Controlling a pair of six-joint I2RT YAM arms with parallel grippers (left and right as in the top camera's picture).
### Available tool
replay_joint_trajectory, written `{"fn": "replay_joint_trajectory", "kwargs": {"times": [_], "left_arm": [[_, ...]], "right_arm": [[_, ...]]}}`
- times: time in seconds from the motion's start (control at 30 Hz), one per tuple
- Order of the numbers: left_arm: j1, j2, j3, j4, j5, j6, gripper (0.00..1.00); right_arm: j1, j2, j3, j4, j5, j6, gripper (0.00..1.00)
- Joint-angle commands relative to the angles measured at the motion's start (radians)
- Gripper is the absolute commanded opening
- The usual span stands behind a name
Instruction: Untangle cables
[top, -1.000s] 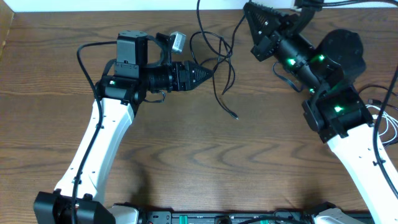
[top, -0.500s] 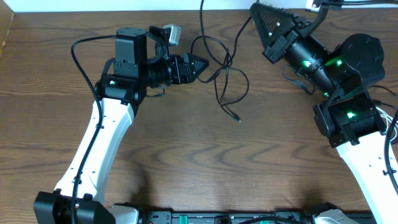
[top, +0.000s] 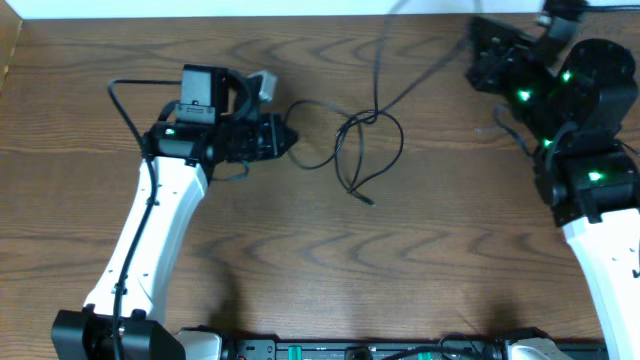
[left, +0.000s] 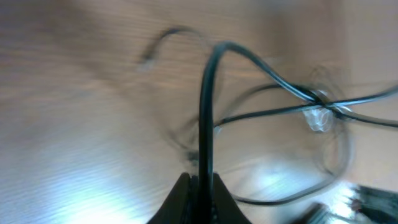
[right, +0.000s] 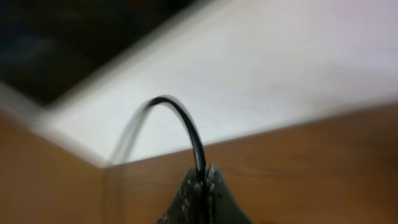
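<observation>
The left gripper (top: 285, 137) sits left of centre over the table (top: 300, 260), its jaws pinched on a black cable (left: 205, 106); in its wrist view that cord rises straight out from between the closed fingertips, then bends over towards the right. Following it rightward in the overhead view, the cord runs into the tangle (top: 368, 120), a loose loop hanging in the air above the wood near the middle of the table, where several strands cross at one spot. Below that crossing a short tail ends in a plug end (top: 368, 199), free and apart from both arms. From the crossing a strand (top: 420, 85) climbs up and to the right towards the right gripper (top: 478, 50) at the far top-right corner; its wrist view shows the jaws clamped on a black cord that arcs away up and to the left, though the blur makes it hard to be sure this is the same cord the left side holds. So the tangle lies between the two grippers, much nearer the left one, and the line from grip to grip runs roughly left to right with a rise towards the right; opening the knot looks to depend on drawing apart along that axis.
</observation>
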Motion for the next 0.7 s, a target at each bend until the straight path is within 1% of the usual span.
{"fn": "replay_joint_trajectory", "kwargs": {"times": [0.0,0.07,0.1,0.27,0.33,0.47,0.53,0.63,0.67], "left_arm": [[0.061,-0.025,0.01,-0.052,-0.364,0.06,0.07],[0.098,-0.043,0.01,-0.043,-0.379,0.052,0.08],[0.114,-0.06,0.011,-0.028,-0.379,0.027,0.08],[0.136,-0.169,0.011,0.083,-0.289,-0.003,0.07],[0.136,-0.236,0.011,0.138,-0.282,-0.046,0.08],[0.136,-0.34,0.011,0.218,-0.287,-0.066,0.08],[0.137,-0.393,0.011,0.249,-0.327,-0.081,0.08],[0.137,-0.441,0.011,0.25,-0.425,-0.099,0.11],[0.137,-0.446,0.011,0.25,-0.425,-0.104,0.11]], "right_arm": [[-0.09,0.006,0.005,-0.115,0.365,-0.118,0.01],[-0.138,0.02,0.005,-0.171,0.432,-0.156,0.01],[-0.162,0.027,0.005,-0.187,0.454,-0.174,0.01],[-0.204,0.032,0.005,-0.188,0.52,-0.184,0.01],[-0.215,0.032,0.005,-0.182,0.536,-0.184,0.01],[-0.237,0.036,0.005,-0.181,0.547,-0.191,0.01],[-0.247,0.04,0.005,-0.195,0.631,-0.191,0.01],[-0.249,0.044,0.005,-0.218,0.806,-0.187,0.01],[-0.249,0.044,0.005,-0.22,0.812,-0.187,0.01]]}}
